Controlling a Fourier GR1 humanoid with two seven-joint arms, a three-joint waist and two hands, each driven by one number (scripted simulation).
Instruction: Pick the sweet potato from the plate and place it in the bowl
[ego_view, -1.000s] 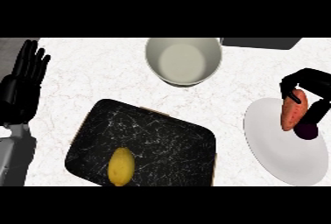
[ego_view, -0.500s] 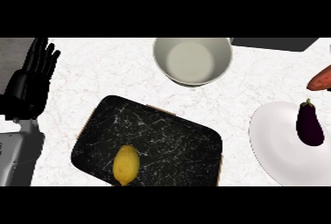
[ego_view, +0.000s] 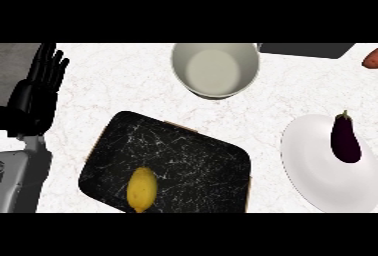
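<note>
Head view over a white marbled counter (ego_view: 125, 85). Nearest the lower edge lay a dark, white-veined rectangular cutting board (ego_view: 184, 160), set at a slant, with a yellow lemon (ego_view: 142, 188) resting near its lower left corner. To the right of the board stood a round white plate (ego_view: 317, 170), on whose upper right part lay a dark purple eggplant (ego_view: 345, 141) with its stem pointing away from the viewer. At the left edge, the robot's black left hand (ego_view: 38, 87) rested with its fingers straight and pointing up, holding nothing, above its grey forearm (ego_view: 22, 180). Farther back, at centre, stood a round off-white bowl (ego_view: 215, 69), nothing visible inside it. Beyond it, at the far edge, lay a dark grey flat object (ego_view: 305, 49). The orange sweet potato (ego_view: 370, 58) appeared only as a sliver at the right edge, well apart from the bowl and off the plate; the right hand was out of view, so its state could not be told.
</note>
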